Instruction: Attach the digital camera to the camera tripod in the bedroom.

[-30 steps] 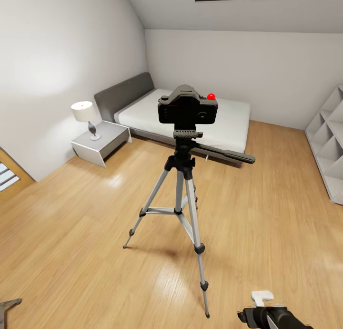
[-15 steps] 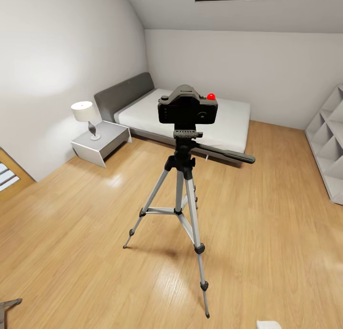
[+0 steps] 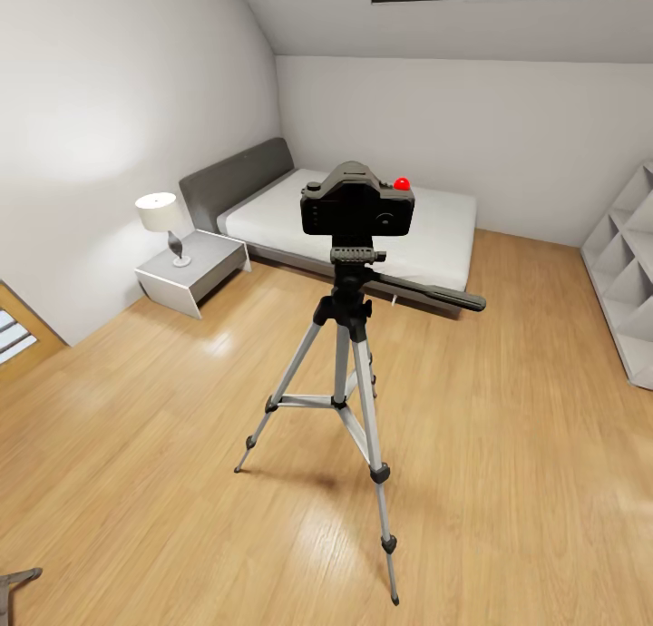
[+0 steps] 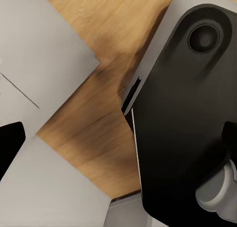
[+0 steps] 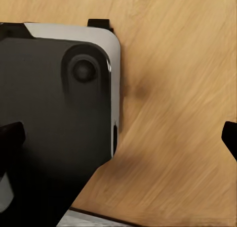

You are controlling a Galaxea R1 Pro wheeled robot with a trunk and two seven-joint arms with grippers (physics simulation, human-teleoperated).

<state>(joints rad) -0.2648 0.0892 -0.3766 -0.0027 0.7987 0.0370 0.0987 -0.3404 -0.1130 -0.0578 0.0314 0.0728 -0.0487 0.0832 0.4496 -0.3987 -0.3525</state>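
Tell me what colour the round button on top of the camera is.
Bright red. The button sits on the black camera, clearest in the head view.

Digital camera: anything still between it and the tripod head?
Nothing visible. The digital camera sits upright directly on the head plate of the camera tripod, no pincer on it; the bed stands well behind.

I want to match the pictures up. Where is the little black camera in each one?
Head view: the digital camera sits mid-picture, atop the camera tripod.
Left wrist view: wood floor instead.
Right wrist view: wood floor instead.
Shared landmark: that wood floor.
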